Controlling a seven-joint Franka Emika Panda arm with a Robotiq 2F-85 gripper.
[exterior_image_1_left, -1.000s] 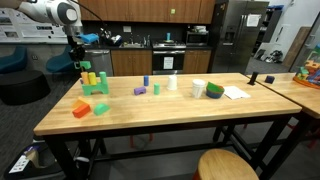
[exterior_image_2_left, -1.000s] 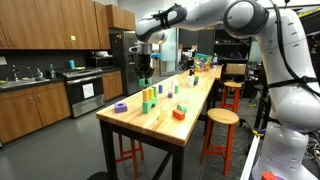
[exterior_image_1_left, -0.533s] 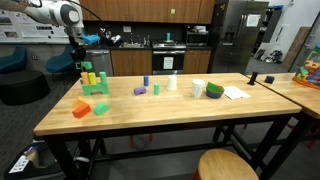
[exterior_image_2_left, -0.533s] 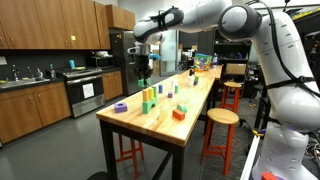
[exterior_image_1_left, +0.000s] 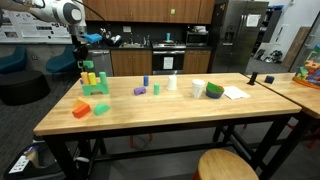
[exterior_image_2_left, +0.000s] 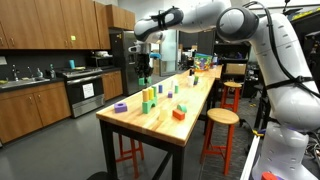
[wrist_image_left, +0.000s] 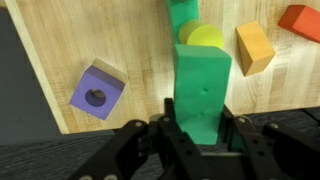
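Note:
My gripper is shut on a long green block, which lies level between the jaws. In the wrist view a yellow cylinder and another green block lie straight beyond it on the wooden table. A purple block with a hole sits to the left and an orange block to the right. In both exterior views the gripper hangs just above a stack of green and yellow blocks near the table's end.
The table's edge runs close under the gripper in the wrist view. Further along the table lie an orange block, a purple piece, a blue block, white cups, a green bowl and paper. A stool stands in front.
The arm's upper part has shifted slightly sideways. The gripper stays over the stack, still shut on the green block.

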